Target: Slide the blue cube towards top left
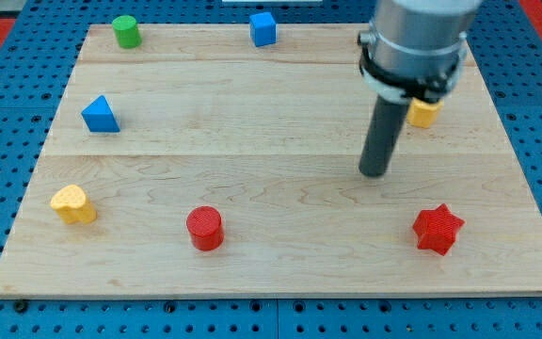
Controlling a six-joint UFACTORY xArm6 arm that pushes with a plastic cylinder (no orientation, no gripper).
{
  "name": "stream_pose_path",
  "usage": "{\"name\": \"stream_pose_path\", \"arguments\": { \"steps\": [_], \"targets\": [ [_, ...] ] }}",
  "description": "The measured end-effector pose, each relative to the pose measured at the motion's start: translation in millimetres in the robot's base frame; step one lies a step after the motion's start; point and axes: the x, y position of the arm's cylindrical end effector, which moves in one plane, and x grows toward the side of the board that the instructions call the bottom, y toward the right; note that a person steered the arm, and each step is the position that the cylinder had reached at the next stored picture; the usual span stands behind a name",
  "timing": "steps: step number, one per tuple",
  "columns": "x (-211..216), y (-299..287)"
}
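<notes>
The blue cube point(263, 28) sits near the view's top edge of the wooden board point(280, 264), a little left of centre. My tip point(374, 173) rests on the board right of centre, well below and to the right of the blue cube, not touching any block. The arm's grey body point(414, 42) rises above it at the view's top right.
A green cylinder point(126, 31) is at the top left. A blue triangular block point(100, 115) lies at the left. A yellow heart-shaped block point(72, 203) is at the lower left. A red cylinder point(204, 228) is at the bottom. A red star point(438, 229) is at the lower right. A yellow block point(423, 113) is partly hidden behind the arm.
</notes>
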Motion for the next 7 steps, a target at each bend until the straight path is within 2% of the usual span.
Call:
{"name": "stream_pose_path", "arguments": {
  "steps": [3, 4, 5, 7],
  "targets": [
    [-188.5, -37.5],
    [-235.8, -58.2],
    [-256.0, -80.1],
    [-249.9, -185.9]
  ]
}}
